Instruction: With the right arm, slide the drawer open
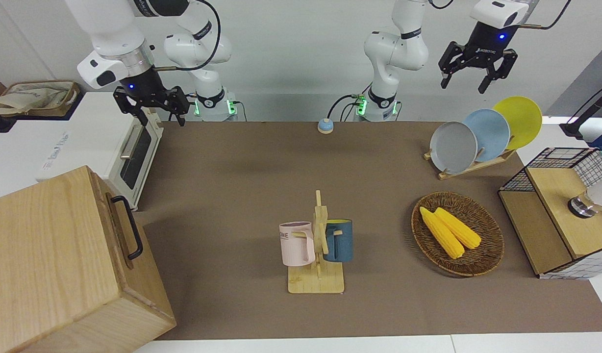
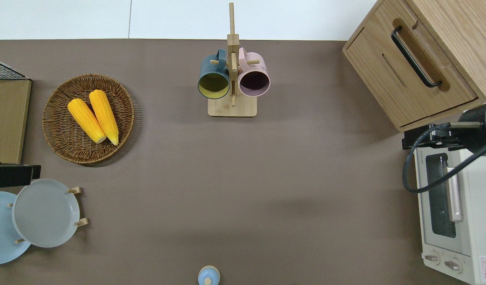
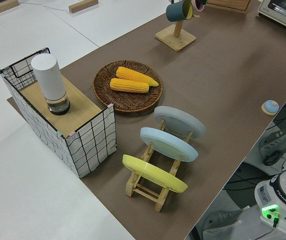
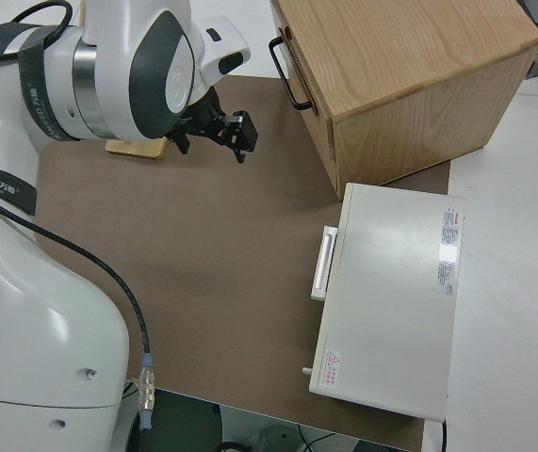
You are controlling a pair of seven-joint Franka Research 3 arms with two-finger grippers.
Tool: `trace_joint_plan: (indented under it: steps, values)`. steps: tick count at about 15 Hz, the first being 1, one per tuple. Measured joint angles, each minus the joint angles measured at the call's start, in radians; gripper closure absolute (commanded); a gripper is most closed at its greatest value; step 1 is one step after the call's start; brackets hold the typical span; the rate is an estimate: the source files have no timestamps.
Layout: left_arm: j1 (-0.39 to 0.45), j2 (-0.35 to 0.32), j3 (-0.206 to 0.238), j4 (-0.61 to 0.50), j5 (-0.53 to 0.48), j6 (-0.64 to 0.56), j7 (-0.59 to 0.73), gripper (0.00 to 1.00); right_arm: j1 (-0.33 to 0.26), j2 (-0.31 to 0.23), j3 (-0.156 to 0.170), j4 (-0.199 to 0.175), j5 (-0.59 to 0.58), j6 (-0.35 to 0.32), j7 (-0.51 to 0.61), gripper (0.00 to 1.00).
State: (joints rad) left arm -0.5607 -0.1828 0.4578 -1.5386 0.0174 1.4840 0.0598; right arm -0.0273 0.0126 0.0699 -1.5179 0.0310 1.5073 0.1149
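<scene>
Drawer (image 2: 409, 83) shut flush in the wooden box (image 1: 46, 255) at the right arm's end of the counter (image 1: 262, 196), black bar handle (image 2: 415, 56) facing the mug rack (image 2: 232, 79). Right hand (image 1: 151, 105) up in the air, fingers spread wide, over the toaster oven's (image 2: 452, 209) corner next to the box; well apart from the handle, nothing held. Probably staged for reaching the bar, with room for fingers between bar and drawer front. Left arm parked, left hand (image 1: 476, 61) spread wide, empty.
</scene>
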Motion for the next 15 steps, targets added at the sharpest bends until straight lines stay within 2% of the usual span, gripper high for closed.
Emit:
trace_joint_plan:
  steps: [12,15]
  values:
    - [0.0,0.0,0.0,0.0,0.0,0.0,0.0,0.0,-0.004,0.0,-0.008,0.0,-0.015,0.005,0.001,0.015]
    - [0.0,0.0,0.0,0.0,0.0,0.0,0.0,0.0,-0.002,0.0,-0.007,0.0,-0.057,0.004,0.001,0.015]
